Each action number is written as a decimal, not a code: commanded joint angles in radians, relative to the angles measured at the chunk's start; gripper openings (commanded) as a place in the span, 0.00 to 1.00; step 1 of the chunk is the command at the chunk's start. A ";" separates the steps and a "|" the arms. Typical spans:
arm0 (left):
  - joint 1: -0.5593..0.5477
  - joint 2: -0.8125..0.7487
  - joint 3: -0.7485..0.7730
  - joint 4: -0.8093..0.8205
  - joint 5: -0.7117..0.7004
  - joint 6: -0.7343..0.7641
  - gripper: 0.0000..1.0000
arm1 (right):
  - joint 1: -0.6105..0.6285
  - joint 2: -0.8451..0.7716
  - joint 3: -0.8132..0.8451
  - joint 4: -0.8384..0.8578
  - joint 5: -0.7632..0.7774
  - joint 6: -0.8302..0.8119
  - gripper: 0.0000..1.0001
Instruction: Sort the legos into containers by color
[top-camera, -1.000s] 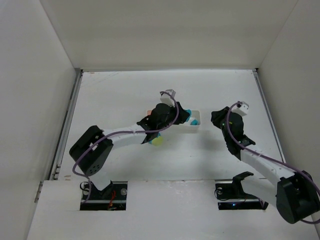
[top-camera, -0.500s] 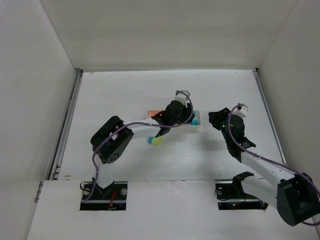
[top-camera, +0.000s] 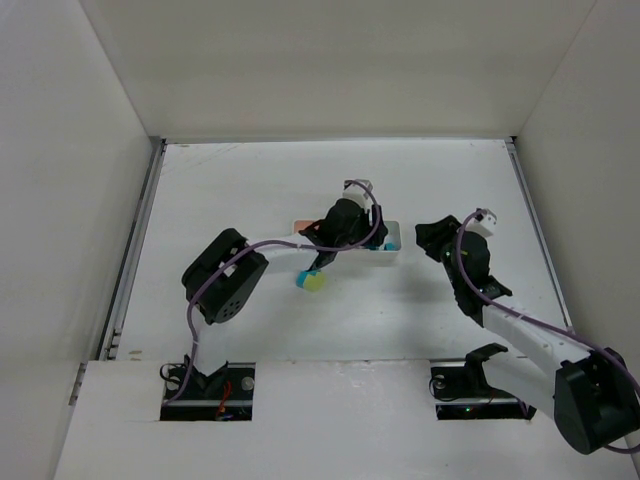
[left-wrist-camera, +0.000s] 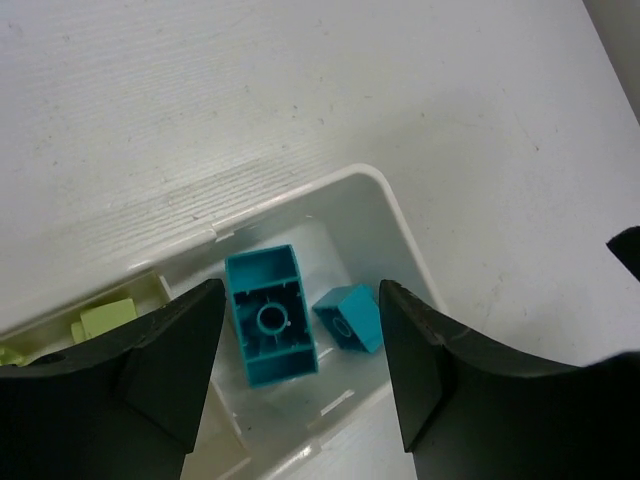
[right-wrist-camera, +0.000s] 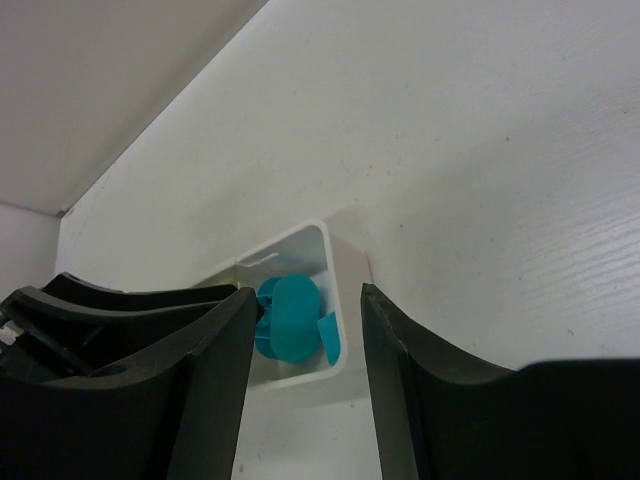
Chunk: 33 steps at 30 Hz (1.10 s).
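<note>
The white tray (top-camera: 394, 256) lies mid-table. My left gripper (top-camera: 346, 226) hangs open and empty over it. In the left wrist view the left gripper (left-wrist-camera: 300, 345) is above the tray's right end compartment (left-wrist-camera: 385, 205), which holds two teal-blue legos (left-wrist-camera: 270, 315) (left-wrist-camera: 350, 317). A yellow-green lego (left-wrist-camera: 108, 318) lies in the middle compartment. A yellow-green lego (top-camera: 314, 282) with a teal piece against its left side sits on the table in front of the tray. My right gripper (top-camera: 432, 240) is open and empty, right of the tray. Its own view (right-wrist-camera: 300, 390) shows the tray's end (right-wrist-camera: 345, 290) and a teal lego (right-wrist-camera: 293, 318).
White walls enclose the table on the left, back and right. The left arm's dark gripper shows at the left of the right wrist view. The tray's middle part is hidden under the left arm in the top view.
My left arm swung right over the tray, then drew back slightly to the left. The right gripper edged a little left towards the tray. The lego on the table has not moved.
</note>
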 joint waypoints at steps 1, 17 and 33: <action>-0.011 -0.119 -0.026 0.057 0.006 0.005 0.61 | -0.001 -0.009 0.006 0.059 0.015 -0.007 0.52; 0.072 -0.845 -0.587 -0.139 -0.218 -0.153 0.41 | 0.402 0.169 0.218 0.006 -0.024 -0.234 0.33; 0.232 -1.001 -0.789 -0.270 -0.123 -0.276 0.46 | 0.636 0.610 0.403 0.003 -0.127 -0.430 0.96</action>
